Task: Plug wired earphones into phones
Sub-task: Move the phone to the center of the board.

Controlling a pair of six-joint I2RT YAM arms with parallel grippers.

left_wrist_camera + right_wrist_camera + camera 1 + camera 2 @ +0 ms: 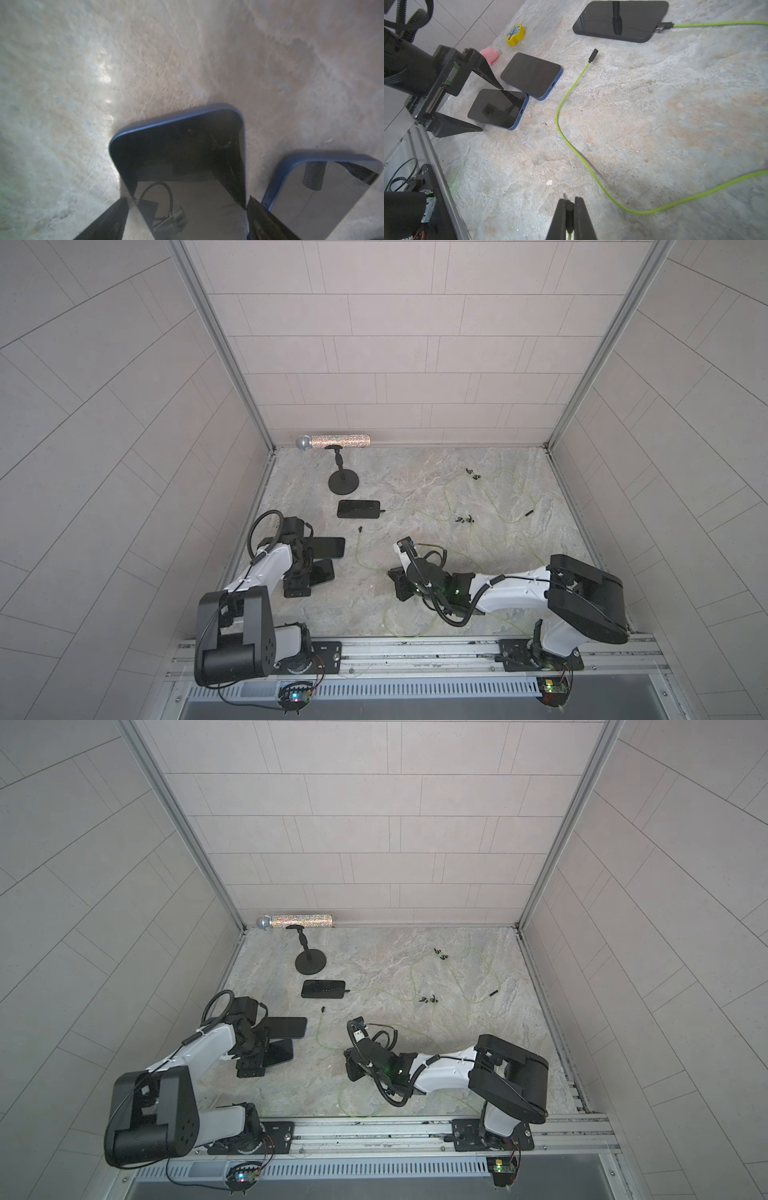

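With the right gripper (pixel 570 199) clamped shut on a wired earphones plug (pixel 569 209) and the left gripper (pixel 187 198) spread wide astride a phone (pixel 178 141), gripping nothing, insertion seems next: the plug must reach the port (pixel 522 110), well ahead of the right gripper, and align squarely.

A robotics lab test cell: pale tile-patterned panels (pixel 374 344) framed by aluminium posts (pixel 224 352) box in a stone-look desk (pixel 415 472), with two robot arms (pixel 266 568) bolted to a metal rail (pixel 415 649) and bare circuit boards (pixel 296 695) along its front.
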